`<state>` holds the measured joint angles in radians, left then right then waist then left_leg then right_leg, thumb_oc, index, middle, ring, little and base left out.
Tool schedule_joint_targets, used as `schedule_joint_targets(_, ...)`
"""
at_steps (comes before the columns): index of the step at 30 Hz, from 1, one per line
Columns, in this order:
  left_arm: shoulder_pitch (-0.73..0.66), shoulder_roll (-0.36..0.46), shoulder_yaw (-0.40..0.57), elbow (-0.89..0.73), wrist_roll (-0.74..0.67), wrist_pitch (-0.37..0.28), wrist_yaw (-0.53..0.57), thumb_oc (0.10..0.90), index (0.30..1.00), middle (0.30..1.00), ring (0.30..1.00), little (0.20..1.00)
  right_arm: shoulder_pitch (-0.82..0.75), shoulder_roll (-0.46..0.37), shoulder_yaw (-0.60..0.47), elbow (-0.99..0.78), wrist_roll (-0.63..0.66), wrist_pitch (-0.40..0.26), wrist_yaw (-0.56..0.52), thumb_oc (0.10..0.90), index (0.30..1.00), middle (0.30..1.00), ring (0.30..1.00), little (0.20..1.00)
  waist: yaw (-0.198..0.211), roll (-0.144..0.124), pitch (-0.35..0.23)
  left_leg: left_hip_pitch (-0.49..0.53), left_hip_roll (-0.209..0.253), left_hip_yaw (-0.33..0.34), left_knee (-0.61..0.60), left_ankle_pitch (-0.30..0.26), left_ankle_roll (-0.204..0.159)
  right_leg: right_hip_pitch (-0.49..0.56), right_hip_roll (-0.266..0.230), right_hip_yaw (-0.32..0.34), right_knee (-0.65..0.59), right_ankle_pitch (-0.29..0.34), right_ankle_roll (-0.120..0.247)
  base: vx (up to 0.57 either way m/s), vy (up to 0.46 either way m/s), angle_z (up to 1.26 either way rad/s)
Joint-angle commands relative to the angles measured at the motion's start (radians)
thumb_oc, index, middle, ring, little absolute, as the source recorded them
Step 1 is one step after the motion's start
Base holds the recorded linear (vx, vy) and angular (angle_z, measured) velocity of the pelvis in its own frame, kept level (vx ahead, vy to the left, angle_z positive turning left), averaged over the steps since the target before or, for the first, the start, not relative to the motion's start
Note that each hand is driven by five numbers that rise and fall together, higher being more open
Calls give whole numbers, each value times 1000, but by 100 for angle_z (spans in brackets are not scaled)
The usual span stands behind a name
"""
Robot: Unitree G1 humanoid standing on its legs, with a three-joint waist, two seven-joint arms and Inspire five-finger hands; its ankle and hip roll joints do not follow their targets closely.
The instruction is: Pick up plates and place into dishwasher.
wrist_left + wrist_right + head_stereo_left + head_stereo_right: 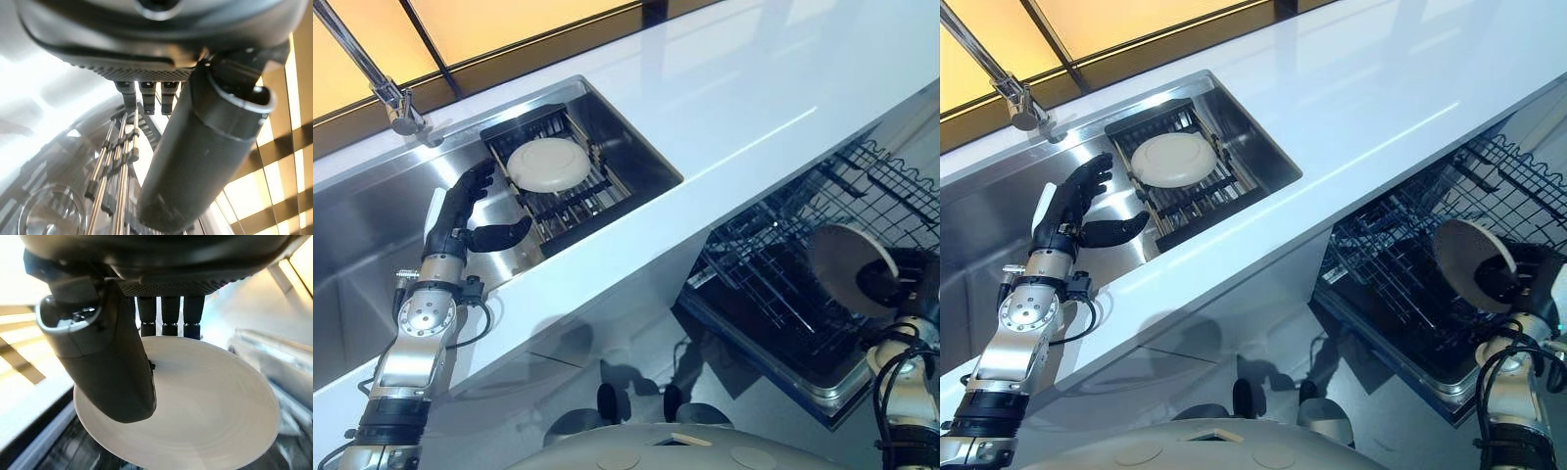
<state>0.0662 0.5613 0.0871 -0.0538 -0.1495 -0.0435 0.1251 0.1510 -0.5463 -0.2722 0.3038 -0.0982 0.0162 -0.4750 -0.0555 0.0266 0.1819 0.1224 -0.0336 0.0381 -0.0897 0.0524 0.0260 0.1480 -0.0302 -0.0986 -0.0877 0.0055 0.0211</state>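
In our right hand (112, 362) the thumb lies across the front of a white plate (205, 406) and the fingers (168, 316) reach behind its rim, so we pinch the plate between them. We hold it tipped up on its edge over the dishwasher rack (783, 284), near the rack's right end. The rack is made of dark wire and is pulled out below the front edge of the white countertop (764, 98).

Our left hand (460, 220) holds nothing. Its fingers (1087, 176) are loose and a bit bent, and the thumb sticks out to the side. It hangs inside the steel sink (372, 225), just beside the left edge of the dark drying rack (568, 201) that sits in the sink's right half. We cannot tell if the fingertips touch that rack. A second plate (546, 164), round and cream white, lies flat on top of the drying rack. A tap (386, 88) stands at the sink's back edge.
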Motion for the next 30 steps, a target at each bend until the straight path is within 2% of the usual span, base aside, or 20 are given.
schedule_joint_targets(1,-85,79,85,-16,-6,-114,76,800,900,900,900,900,-150,-119,-20,3,16,-55,-41,100,300,300,300,200,35,-26,-36,3,-50,11,15,-103,6,-85,23,-24,143,-66,71,6,-32,6)
schedule_joint_targets(10,-115,105,48,-24,1,-120,95,800,900,900,900,900,-291,-178,91,116,44,32,-88,100,300,300,300,200,86,-20,-19,-2,-52,-20,16,-107,5,-86,15,-55,156,-83,73,26,-35,10)
schedule_joint_targets(16,-110,126,51,-16,-9,-126,87,800,900,900,900,900,-326,-223,91,167,15,65,-115,100,300,300,300,200,105,-18,-4,-15,-53,-34,28,-107,6,-94,13,-65,173,-90,71,37,-44,14)
schedule_joint_targets(20,-97,135,66,-23,-12,-128,80,800,900,900,900,900,-325,-243,103,199,-24,99,-92,100,300,300,300,200,116,-19,10,-24,-54,-44,37,-105,6,-98,15,-73,179,-94,68,56,-64,17)
schedule_joint_targets(30,-106,142,54,-29,-2,-135,78,800,900,900,900,900,-343,-206,198,273,-39,140,-64,100,300,300,300,200,131,-5,49,-59,-54,-67,54,-92,1,-113,18,-81,186,-96,56,14,-45,9)
